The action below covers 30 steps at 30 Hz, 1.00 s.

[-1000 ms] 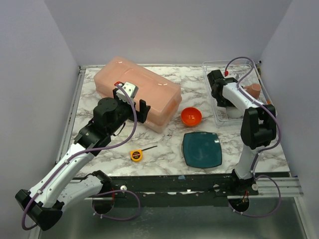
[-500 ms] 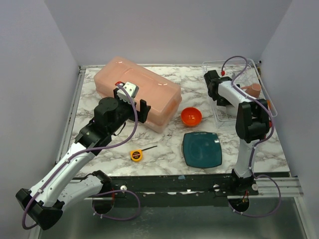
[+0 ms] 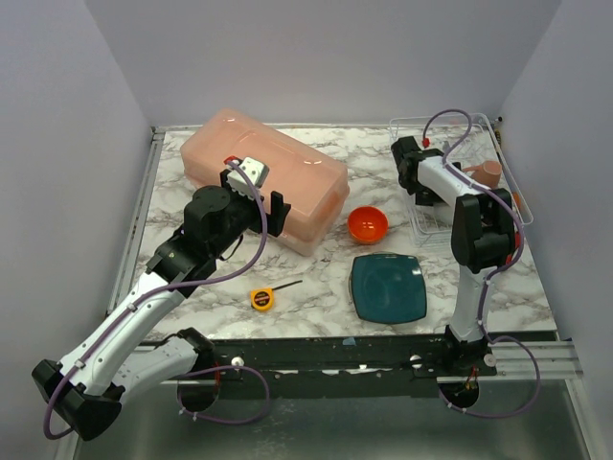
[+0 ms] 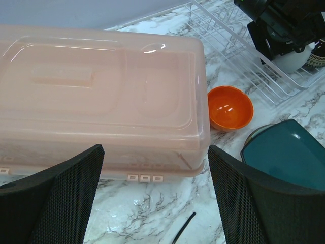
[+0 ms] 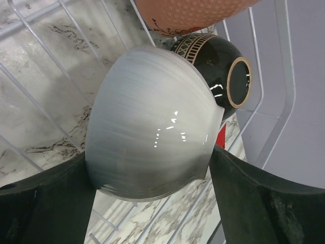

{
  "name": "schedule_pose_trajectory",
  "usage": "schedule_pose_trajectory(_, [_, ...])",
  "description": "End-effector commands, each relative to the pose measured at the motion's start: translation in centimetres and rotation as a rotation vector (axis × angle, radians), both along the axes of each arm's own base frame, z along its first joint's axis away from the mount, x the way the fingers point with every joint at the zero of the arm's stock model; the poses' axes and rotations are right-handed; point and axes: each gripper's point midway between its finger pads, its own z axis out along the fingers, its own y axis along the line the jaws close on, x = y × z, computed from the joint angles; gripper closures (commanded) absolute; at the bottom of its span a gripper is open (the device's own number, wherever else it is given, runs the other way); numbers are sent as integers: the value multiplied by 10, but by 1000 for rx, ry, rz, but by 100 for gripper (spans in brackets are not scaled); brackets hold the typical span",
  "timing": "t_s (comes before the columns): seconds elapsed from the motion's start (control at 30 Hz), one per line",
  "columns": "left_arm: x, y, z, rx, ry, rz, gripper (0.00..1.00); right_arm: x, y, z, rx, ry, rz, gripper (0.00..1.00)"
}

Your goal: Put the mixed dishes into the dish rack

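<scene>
The work is partly done, I judge. The right claw [image 5: 149,155] is inside the dish rack [image 4: 228,51], and its two fingers lie against both sides of the white bowl [image 5: 152,122], but it has let go of this bowl, which is on its side over the wires. Just beyond its right finger rests the dark bowl [image 5: 218,66], touching the white one, and further ahead of the claw stands the pinkish mug [image 5: 193,12]. These three are in the rack. The left claw [image 4: 155,157] is wide open and holds nothing. It hangs above the pink tub [image 4: 101,91]. Ahead of it and to its right, the orange bowl [image 4: 231,107] and the teal plate [image 4: 287,152] lie on the surface [image 3: 306,259], not yet loaded. So these two are left, and the white bowl has been let go.
</scene>
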Motion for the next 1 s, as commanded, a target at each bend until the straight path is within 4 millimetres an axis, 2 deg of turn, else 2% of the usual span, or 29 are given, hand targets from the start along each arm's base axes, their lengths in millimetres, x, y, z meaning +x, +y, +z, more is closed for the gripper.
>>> schedule_pose_trajectory(0.0, [0,-5,0,-2,-5,-21,17,-1,-4,-4,15,9,2,10])
schedule_pose_trajectory(0.1, [0,-6,-1,1,-2,-22,17,-2,-1,-4,44,7,12,0])
schedule_pose_trajectory(0.37, [2,-7,-5,8,8,-21,17,-4,9,5,125,-11,34,0])
schedule_pose_trajectory(0.63, [3,-9,-8,14,21,-28,17,2,18,32,195,-108,72,0])
schedule_pose_trajectory(0.83, [4,-9,-9,15,21,-25,17,8,29,37,264,-148,102,0])
schedule_pose_trajectory(0.97, [3,-10,-9,15,25,-31,17,4,31,41,296,-185,86,0])
